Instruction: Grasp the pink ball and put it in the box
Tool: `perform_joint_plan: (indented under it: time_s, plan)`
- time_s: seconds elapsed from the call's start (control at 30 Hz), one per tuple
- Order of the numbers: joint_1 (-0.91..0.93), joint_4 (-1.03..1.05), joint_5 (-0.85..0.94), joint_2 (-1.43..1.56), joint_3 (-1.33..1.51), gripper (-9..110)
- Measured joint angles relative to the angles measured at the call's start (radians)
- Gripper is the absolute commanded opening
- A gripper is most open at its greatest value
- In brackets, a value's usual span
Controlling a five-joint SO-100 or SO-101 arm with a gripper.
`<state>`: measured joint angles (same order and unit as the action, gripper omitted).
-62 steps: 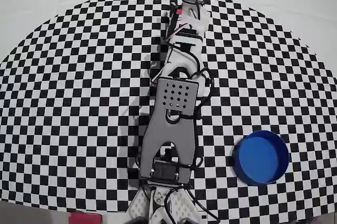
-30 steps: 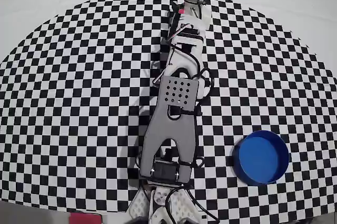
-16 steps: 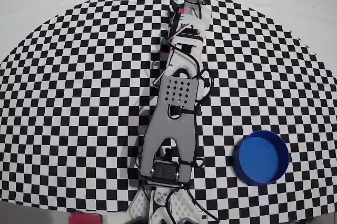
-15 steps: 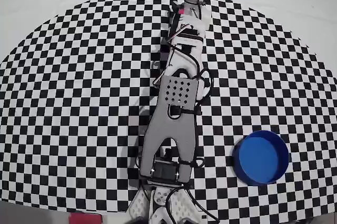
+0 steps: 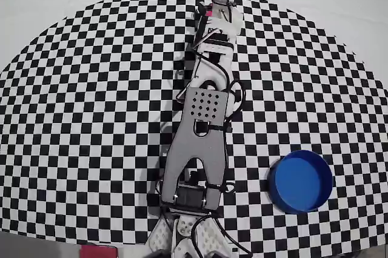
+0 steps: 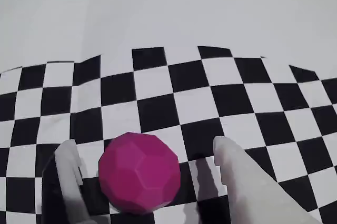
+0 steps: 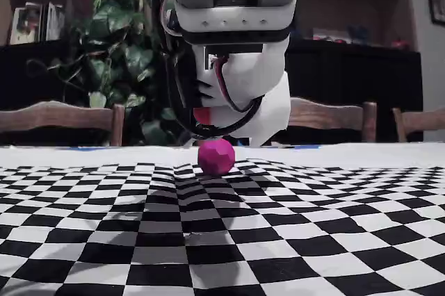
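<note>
Grasp step: the open gripper [image 6: 145, 182] straddles the ball [image 6: 140, 173] resting at the checkered mat's far edge; next, close the jaws, lift, and carry to the box [image 5: 301, 180].

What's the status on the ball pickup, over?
Gripper open, fingers either side of the pink ball, not clamped. Ball on the checkered cloth at its far edge. Box empty. Nothing in the way.

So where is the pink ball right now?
In the wrist view the pink ball sits on the checkered cloth between the two open fingers, near the cloth's far edge.
</note>
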<state>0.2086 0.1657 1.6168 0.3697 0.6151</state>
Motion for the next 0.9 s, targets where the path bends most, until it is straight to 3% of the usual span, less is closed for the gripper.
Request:
perform_joint_plan:
  time_s: [0.9]
  plan:
    - [-0.003,0.026,0.0,-0.095,-0.144,30]
